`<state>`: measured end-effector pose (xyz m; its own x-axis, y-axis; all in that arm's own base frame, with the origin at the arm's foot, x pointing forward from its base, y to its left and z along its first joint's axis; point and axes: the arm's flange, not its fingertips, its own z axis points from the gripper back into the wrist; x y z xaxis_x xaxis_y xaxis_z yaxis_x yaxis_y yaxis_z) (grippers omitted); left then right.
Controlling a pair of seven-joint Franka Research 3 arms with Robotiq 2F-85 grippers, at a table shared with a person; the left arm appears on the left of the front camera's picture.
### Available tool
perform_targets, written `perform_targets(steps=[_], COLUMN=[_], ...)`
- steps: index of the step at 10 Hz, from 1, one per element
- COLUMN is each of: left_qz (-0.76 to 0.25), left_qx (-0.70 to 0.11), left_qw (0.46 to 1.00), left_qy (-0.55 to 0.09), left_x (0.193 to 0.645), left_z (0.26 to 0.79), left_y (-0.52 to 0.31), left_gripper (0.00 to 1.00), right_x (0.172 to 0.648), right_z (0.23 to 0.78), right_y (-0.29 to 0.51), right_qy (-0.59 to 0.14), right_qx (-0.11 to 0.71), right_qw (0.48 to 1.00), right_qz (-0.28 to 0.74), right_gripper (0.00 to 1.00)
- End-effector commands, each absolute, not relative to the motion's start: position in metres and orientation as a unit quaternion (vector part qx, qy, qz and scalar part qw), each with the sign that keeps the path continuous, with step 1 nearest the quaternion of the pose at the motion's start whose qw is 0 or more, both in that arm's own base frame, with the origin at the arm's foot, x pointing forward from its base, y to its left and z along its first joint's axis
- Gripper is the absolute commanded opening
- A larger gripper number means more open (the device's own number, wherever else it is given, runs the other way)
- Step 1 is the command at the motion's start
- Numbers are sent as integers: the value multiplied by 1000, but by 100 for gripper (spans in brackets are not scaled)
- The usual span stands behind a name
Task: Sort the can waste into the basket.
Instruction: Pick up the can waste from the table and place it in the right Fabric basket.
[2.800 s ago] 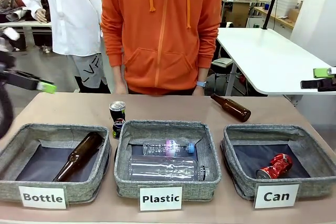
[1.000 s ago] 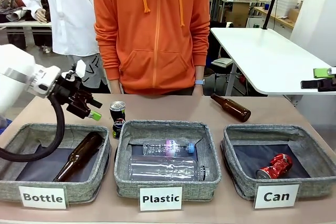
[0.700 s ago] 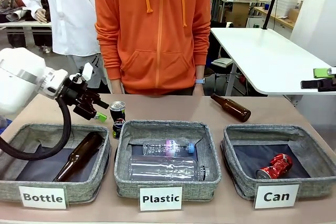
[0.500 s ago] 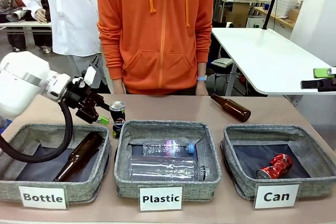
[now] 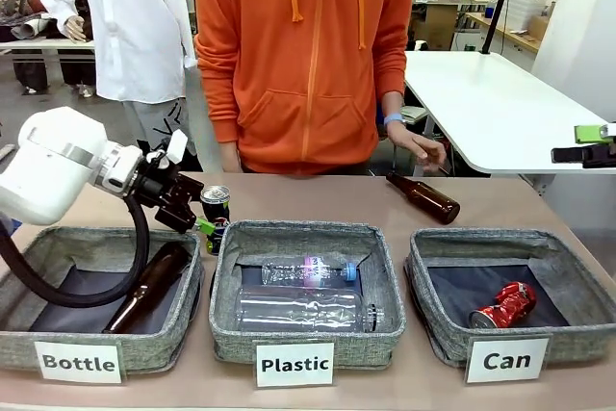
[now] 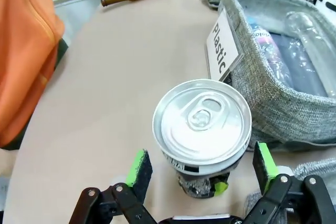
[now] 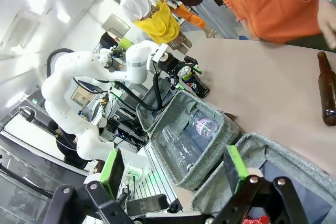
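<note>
The Plastic basket point(image 5: 346, 339) is sitting mid-table point(image 5: 318, 201), holding two clear bottles point(image 5: 306, 307) lying side by side. Just left of it, the Bottle basket point(image 5: 154, 348) is holding a slanting brown bottle point(image 5: 146, 286). Beyond it, rightward, a second brown bottle point(image 5: 423, 196) is lying flat. Behind it a person point(image 5: 308, 55) in orange is standing.
</note>
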<state>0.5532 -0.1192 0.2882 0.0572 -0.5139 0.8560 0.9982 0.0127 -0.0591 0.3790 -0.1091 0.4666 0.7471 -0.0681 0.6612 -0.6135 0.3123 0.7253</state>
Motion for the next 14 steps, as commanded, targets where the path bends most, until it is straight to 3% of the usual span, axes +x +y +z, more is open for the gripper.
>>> perform_targets(steps=[1, 4, 5, 6, 7, 9, 10, 12, 14], left_qz=[-602, -592, -593, -595, -597, -595, -594, -594, -590], left_qx=[-365, -379, -376, -376, -376, -378, -381, -382, -384], left_qw=[624, 628, 628, 630, 629, 629, 628, 626, 621], left_qy=[-339, -334, -334, -328, -326, -328, -327, -331, -345], left_x=[556, 555, 555, 555, 555, 555, 555, 553, 548], left_z=[281, 278, 278, 277, 277, 278, 279, 283, 299], left_y=[-130, -132, -132, -133, -133, -133, -132, -129, -124], left_gripper=[100, 100, 53, 41, 0, 0, 15, 0, 0], right_x=[376, 376, 376, 376, 376, 376, 376, 376, 376], right_z=[466, 466, 466, 466, 466, 466, 466, 466, 466], right_y=[-109, -109, -109, -109, -109, -109, -109, -109, -109], right_qy=[-310, -310, -310, -310, -310, -310, -310, -310, -310], right_qx=[557, 557, 557, 557, 557, 557, 557, 557, 557], right_qw=[747, 747, 747, 747, 747, 747, 747, 747, 747], right_qz=[190, 190, 190, 190, 190, 190, 190, 190, 190], right_gripper=[100, 100, 100, 100, 100, 100, 100, 100, 100])
